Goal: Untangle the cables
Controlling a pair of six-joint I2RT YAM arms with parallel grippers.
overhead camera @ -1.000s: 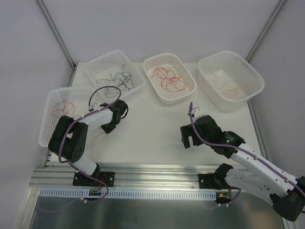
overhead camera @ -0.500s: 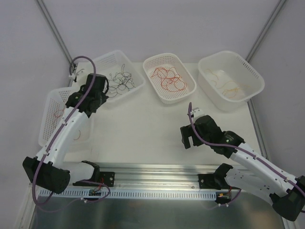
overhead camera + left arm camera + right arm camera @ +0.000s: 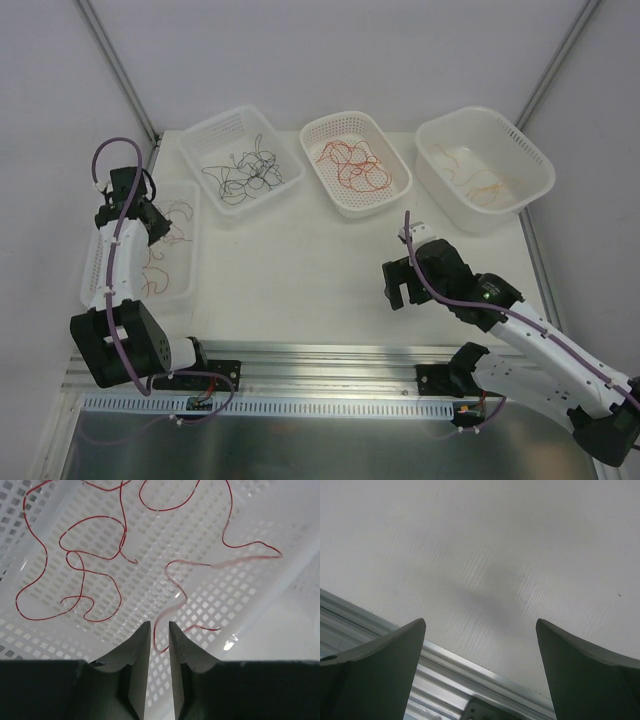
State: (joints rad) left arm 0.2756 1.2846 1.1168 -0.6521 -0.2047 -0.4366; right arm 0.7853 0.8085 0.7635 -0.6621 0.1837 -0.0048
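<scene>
White perforated plastic baskets, four of them. By view:

**Top:**
- Three baskets sit in a row along the tabletop's far edge.
  - The left basket of the row [image 3: 215, 125] holds hair-thin black cables [image 3: 240, 170].
  - The middle basket [image 3: 345, 117] holds red and orange cables [image 3: 355, 165].
  - The right basket of the row [image 3: 480, 112], at the far right corner, holds pale orange cables [image 3: 480, 182].
- A fourth basket [image 3: 95, 270] lies along the left edge, long axis near-to-far, with thin red cables [image 3: 160, 262] inside. They look sorted by colour, one bin each.
- Left gripper [image 3: 152, 226] hangs over the far end of that fourth basket, which reads as a drop-off spot.
- Right gripper [image 3: 400, 290] is parked over bare tabletop [image 3: 300, 270] towards the near edge, clear of every bin. Probably idle.

**Left wrist:**
- Left gripper [image 3: 159, 625] points down at the basket floor [image 3: 225, 610], jaws only a narrow slit apart.
- One red strand [image 3: 220, 565] rises from that slit, kinks, then runs out to the right, partly blurred.
- The slit looks wider than the strand, so I judge it loose rather than pinched.
- The other red cables [image 3: 92, 575] lie in flat loops with no single heading.

**Right wrist:**
- Right gripper [image 3: 480, 625] has its jaws spread wide with nothing between them.
- White tabletop [image 3: 520, 540] lies below it, with the aluminium rail [image 3: 445, 665] at the near edge.
</scene>
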